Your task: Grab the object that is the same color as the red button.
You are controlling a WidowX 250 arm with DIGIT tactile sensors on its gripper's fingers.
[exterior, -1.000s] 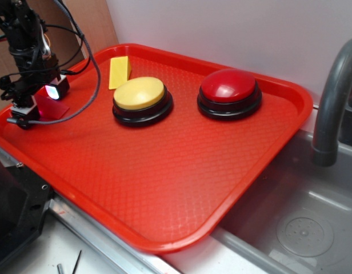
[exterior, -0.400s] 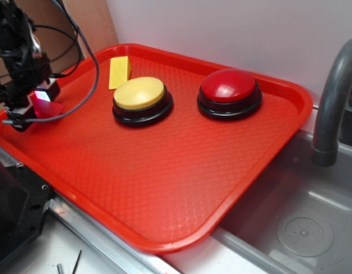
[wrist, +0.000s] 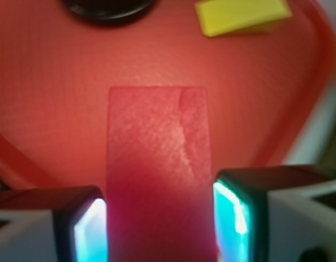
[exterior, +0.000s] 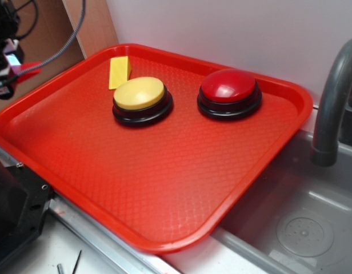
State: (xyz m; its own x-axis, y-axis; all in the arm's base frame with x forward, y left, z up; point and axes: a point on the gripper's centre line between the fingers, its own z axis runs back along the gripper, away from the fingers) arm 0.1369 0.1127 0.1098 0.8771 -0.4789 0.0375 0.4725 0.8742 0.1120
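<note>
red tray (exterior: 164, 188), sink (exterior: 302, 228) beside, fingers (wrist: 160, 224) grip red block (wrist: 157, 164)

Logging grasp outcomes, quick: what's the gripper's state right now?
Gripper: closed on the red wedge block, held between both fingers, lifted off the tray.

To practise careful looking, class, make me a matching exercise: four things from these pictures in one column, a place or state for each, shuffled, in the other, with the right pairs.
Things
1. red block
2. yellow block
3. red button
4. gripper

Places or states
A. flat on the tray, behind the yellow button
B. right of the yellow button
C. shut on something
D. held up off the tray

Pairs: 1-D, 2-A, 3-B, 4-C
</note>
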